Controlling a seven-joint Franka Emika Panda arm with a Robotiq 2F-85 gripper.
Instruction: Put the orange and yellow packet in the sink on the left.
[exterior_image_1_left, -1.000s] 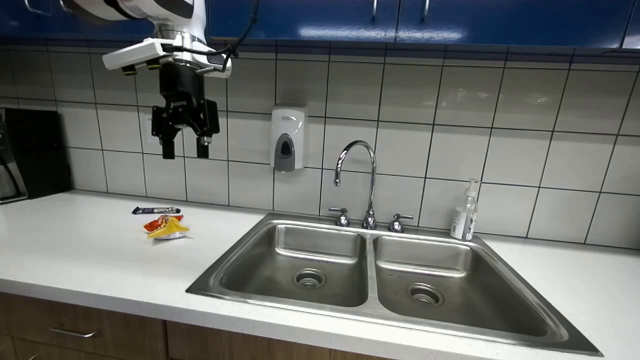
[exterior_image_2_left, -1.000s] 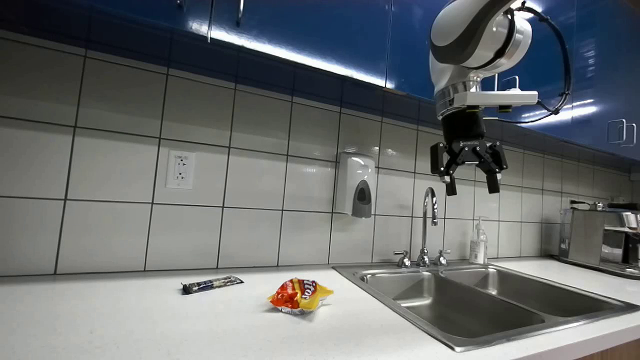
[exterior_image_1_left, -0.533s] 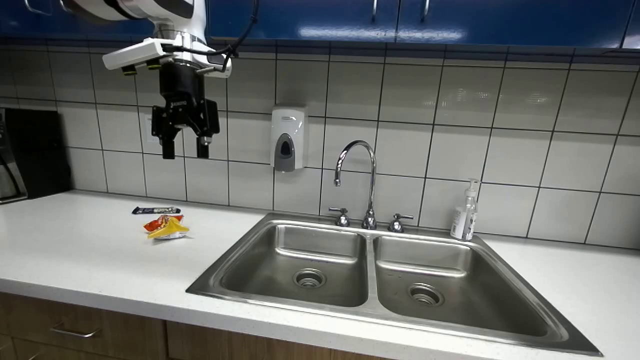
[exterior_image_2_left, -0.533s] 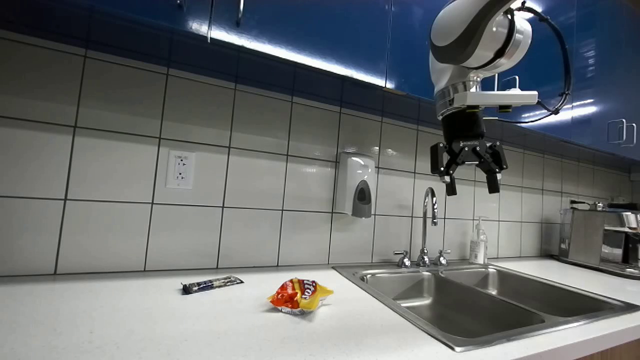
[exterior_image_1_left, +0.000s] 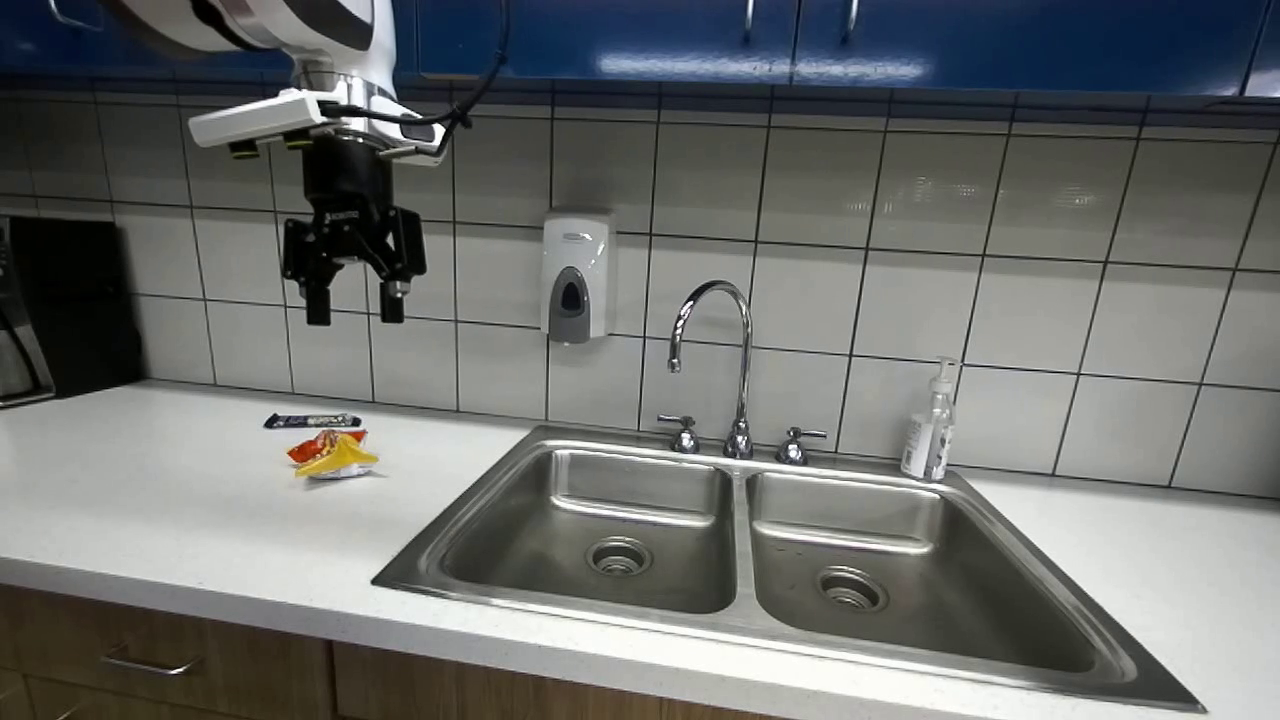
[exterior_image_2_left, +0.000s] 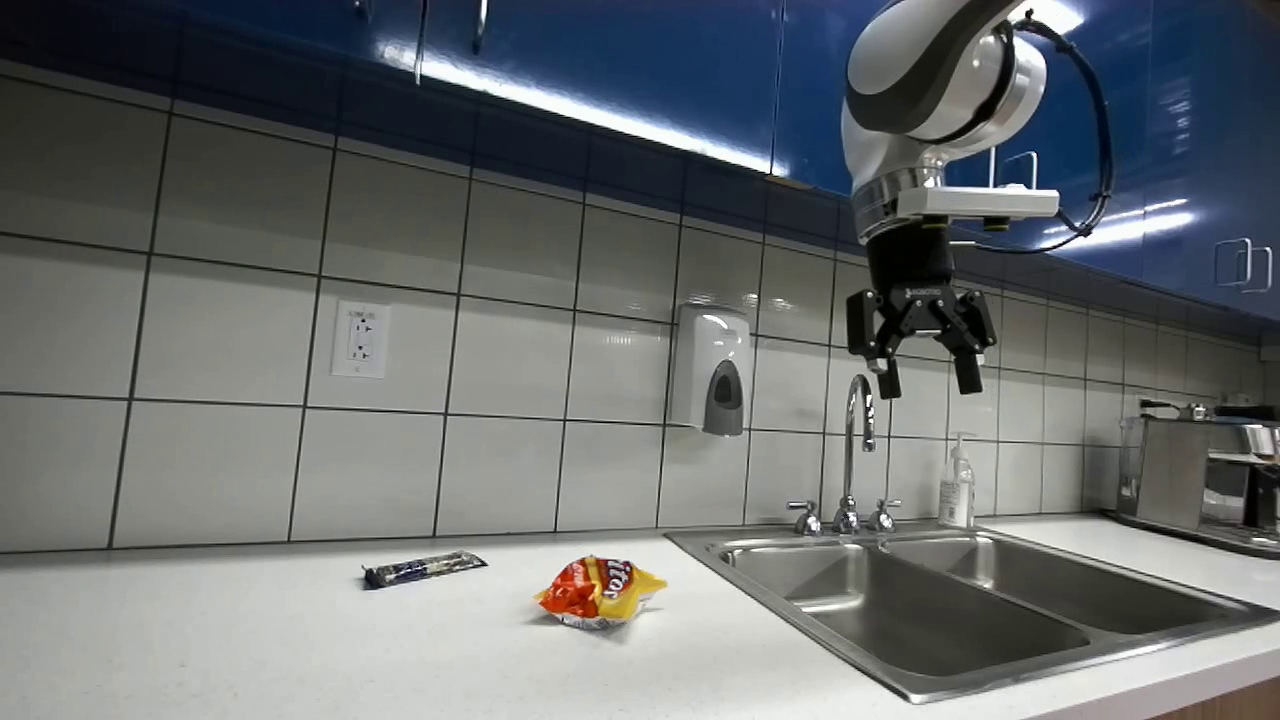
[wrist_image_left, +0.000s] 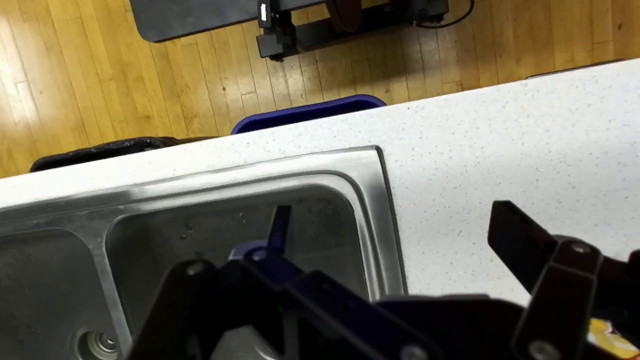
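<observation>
The jaws stood wide apart, pointing down, and held nothing. They hung from the white arm (exterior_image_1_left: 345, 55), well above the table (exterior_image_1_left: 180, 490). The orange and yellow packet (exterior_image_1_left: 335, 456) lay crumpled on the table, outside the sink (exterior_image_1_left: 744, 570); in an exterior view it sat between nine and ten o'clock from the sink's middle, with the jaws at twelve o'clock from it. The sink's nine o'clock compartment (exterior_image_1_left: 520, 555) had a drain (exterior_image_1_left: 619, 557) in its floor. From the sink's middle, the tap (exterior_image_1_left: 744, 385) rose at twelve, a pump bottle (exterior_image_1_left: 928, 435) stood at two on the rim, and a soap dispenser (exterior_image_1_left: 578, 277) was fixed to the tiled wall (exterior_image_1_left: 1045, 315) at eleven. From the packet, in an exterior view, a slim dark wrapper (exterior_image_2_left: 425, 570) lay apart at nine o'clock, and the jaws stood at two. In the wrist view one jaw showed against the sink and the other against the table, with a yellow piece of the packet at four o'clock, partly hidden behind the jaws.
</observation>
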